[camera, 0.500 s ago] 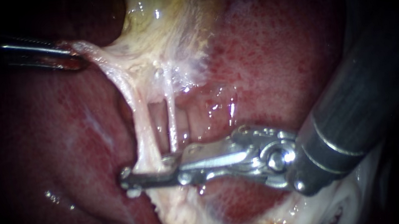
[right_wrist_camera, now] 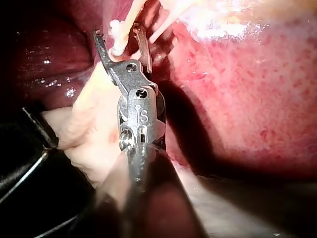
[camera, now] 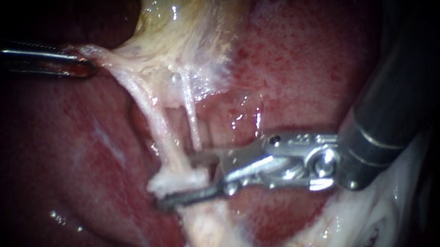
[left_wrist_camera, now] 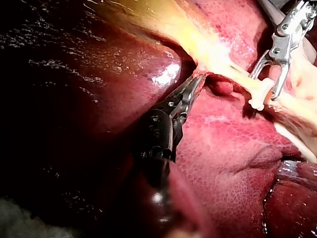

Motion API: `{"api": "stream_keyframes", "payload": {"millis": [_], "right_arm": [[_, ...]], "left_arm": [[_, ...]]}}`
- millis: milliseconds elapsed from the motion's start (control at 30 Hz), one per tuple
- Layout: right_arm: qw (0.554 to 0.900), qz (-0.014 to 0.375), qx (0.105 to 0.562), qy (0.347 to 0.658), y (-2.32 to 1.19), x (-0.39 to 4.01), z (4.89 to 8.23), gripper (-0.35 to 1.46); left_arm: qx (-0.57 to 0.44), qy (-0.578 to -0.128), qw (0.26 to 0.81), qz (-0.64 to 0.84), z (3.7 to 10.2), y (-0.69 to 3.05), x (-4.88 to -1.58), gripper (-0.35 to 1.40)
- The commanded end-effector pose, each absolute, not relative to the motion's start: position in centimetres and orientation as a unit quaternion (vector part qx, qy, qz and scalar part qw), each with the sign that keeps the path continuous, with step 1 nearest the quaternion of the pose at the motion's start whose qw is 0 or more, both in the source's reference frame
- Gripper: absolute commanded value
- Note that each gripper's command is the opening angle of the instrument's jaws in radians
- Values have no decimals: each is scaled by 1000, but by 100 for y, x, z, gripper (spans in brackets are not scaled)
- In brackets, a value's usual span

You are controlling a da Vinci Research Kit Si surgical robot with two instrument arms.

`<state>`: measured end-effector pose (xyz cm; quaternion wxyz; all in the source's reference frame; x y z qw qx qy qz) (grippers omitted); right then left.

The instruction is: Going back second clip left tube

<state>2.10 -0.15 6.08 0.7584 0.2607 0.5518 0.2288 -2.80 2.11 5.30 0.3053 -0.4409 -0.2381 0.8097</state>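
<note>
Your endoscope faces the gallbladder (camera: 189, 24) closely; each wrist camera looks along its shaft. All share the left tube (camera: 163, 134) between the jaws of your right instrument (camera: 178, 180).

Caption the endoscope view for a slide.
Right instrument, claw open around a white clip on the left tube; left instrument holds tissue taut.

mottled red liver (camera: 304, 51), pale yellowish gallbladder (camera: 183, 19)

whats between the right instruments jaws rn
A white clip on the left tube lies between the right instrument's open jaws; the endoscope view shows it, and the right wrist view too.
</note>
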Motion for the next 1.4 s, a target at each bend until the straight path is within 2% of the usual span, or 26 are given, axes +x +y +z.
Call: {"api": "stream_keyframes", "payload": {"millis": [33,300,367,533,767,900,1133,1400], "right_arm": [[762,220,251,555,-12,203,603,50],[774,139,219,578,8,129,569,50],[779,125,211,577,13,113,561,50],[809,100,193,547,23,77,545,50],[818,98,177,539,33,56,536,50],[818,99,177,538,32,54,536,50],[818,98,178,539,31,54,536,50],[818,97,178,539,31,53,536,50]], "left_arm": [[-441,-238,306,810,531,211,-279,-35],[-441,-238,306,810,531,212,-278,-35],[-441,-238,306,810,531,212,-278,-35],[-441,-238,306,810,532,213,-278,-35],[-441,-236,306,810,537,212,-280,-35],[-441,-229,307,812,554,203,-289,-35],[-439,-242,299,812,589,190,-314,-35],[-437,-244,300,812,591,189,-315,-35]]}}
